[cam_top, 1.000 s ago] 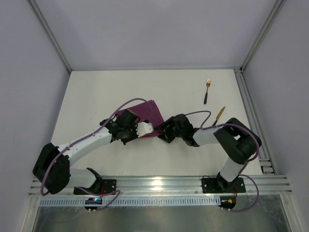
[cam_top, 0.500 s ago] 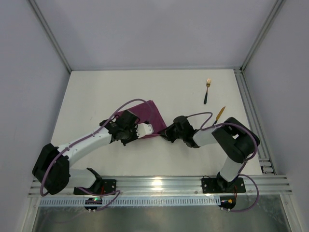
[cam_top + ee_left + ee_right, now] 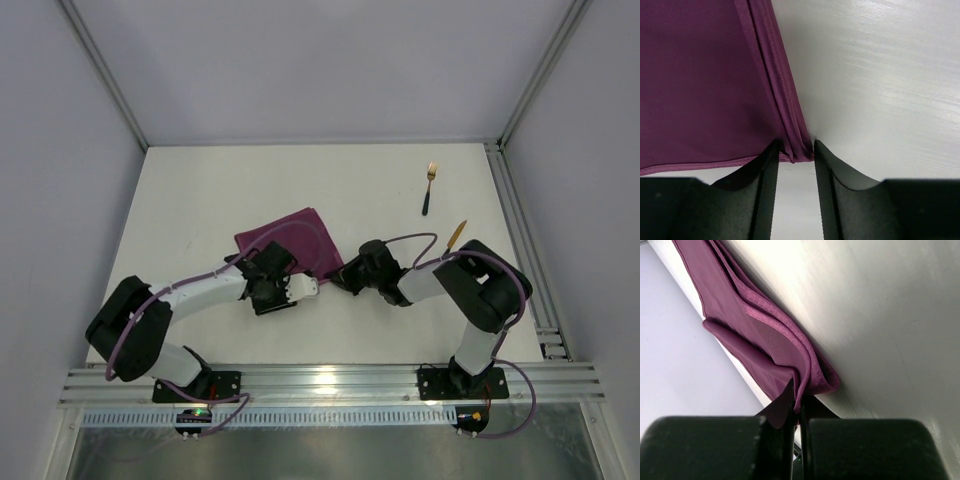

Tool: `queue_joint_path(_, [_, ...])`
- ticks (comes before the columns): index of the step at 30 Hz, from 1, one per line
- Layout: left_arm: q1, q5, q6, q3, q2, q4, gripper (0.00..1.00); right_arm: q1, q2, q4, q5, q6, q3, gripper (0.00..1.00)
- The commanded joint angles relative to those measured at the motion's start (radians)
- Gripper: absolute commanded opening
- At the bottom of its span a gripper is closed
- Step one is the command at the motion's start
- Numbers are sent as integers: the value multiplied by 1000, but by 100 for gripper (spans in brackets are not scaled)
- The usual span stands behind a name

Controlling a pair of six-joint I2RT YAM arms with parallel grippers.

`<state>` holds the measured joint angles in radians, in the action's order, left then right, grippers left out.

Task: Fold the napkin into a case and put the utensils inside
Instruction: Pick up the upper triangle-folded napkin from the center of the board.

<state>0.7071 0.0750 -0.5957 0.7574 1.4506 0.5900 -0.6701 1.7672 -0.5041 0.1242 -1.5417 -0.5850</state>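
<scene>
The right claw (image 3: pixel 797 407) is clenched on a corner of the soft purple cloth napkin (image 3: pixel 290 232). The left claw (image 3: pixel 794 150) sits released around another corner.

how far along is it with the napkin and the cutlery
Done: the napkin is folded over into layers, but it is not yet a narrow pouch. In hand: the right end effector is pinched shut on its layered edge, and the left end effector has its jaws parted around a corner. Left: finish the folding, then slip in the fork and the knife, both lying apart from the cloth at the far right.
</scene>
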Motion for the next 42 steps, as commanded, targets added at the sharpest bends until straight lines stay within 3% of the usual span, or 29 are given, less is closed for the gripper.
queue_joint_path(1, [28,-3,-4,2,-18,-33,39,4,6,44,-3,-14,17,4])
queue_joint_path(8, [65,16,36,2,-116,-127,54,4,-35,61,41,-63,10,4])
queue_joint_path(17, [146,-64,109,-49,-122,-418,57,3,-100,151,86,-110,-50,4])
queue_joint_path(23, [201,-64,111,-107,-101,-493,63,4,-129,237,88,-112,-99,4])
queue_joint_path(29, [226,-153,100,-128,-61,-544,64,1,-144,253,89,-113,-105,4])
queue_joint_path(37, [242,-362,21,-184,30,-685,57,1,-146,263,89,-110,-119,4])
queue_joint_path(42, [259,-412,8,-233,24,-699,45,3,-141,263,86,-110,-118,4])
